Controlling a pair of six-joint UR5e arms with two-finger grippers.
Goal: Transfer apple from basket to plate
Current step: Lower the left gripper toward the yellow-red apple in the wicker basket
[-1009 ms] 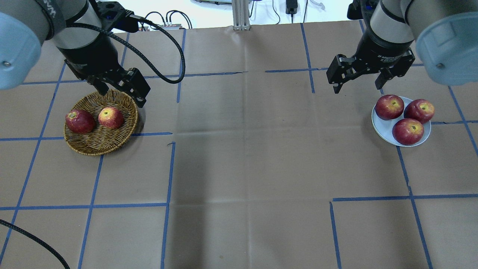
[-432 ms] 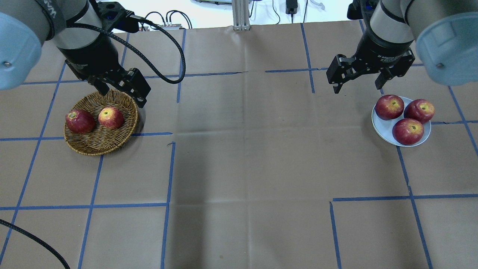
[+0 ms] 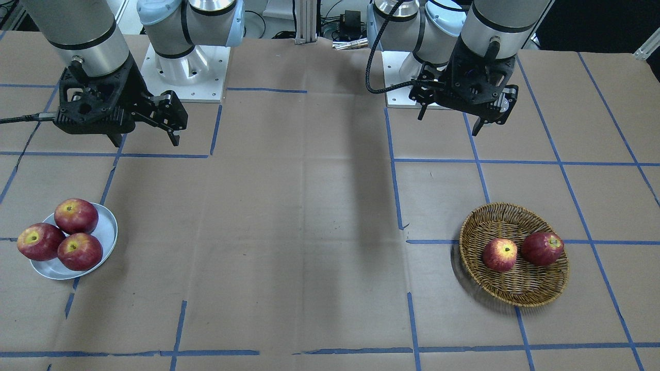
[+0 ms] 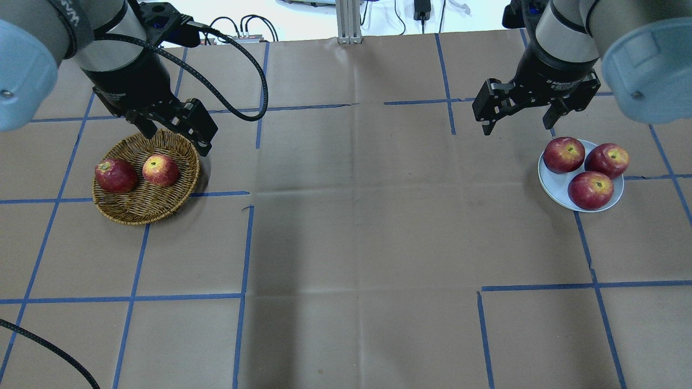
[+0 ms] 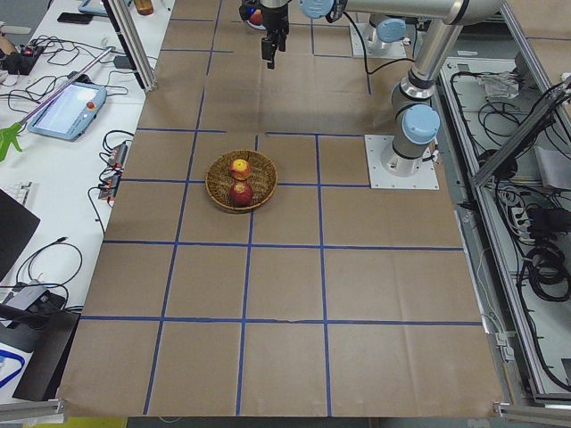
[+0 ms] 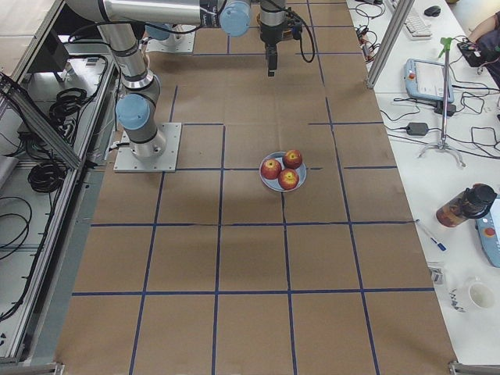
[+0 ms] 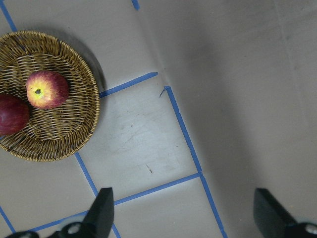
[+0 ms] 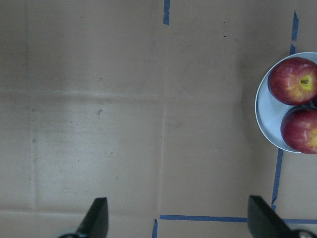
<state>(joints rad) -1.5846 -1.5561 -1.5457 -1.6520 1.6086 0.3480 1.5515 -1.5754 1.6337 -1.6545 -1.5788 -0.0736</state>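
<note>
Currently, at the left of the overhead view, the left gripper (image 4: 174,139) is hanging in the air near the basket (image 4: 141,218), its fingers standing wide apart and gripping nothing. The apple (image 4: 160,169) is lying inside the basket, yellow stem dip facing up, just beside a darker apple (image 4: 115,175) on its left. Across the middle, the table (image 4: 351,216) is showing brown paper crossed by blue tape lines. Further right, the right gripper (image 4: 519,127) is hovering above the table near the plate (image 4: 557,186), its fingers likewise spread and empty. Three red apples (image 4: 590,189) are sitting crowded together on the plate.
</note>
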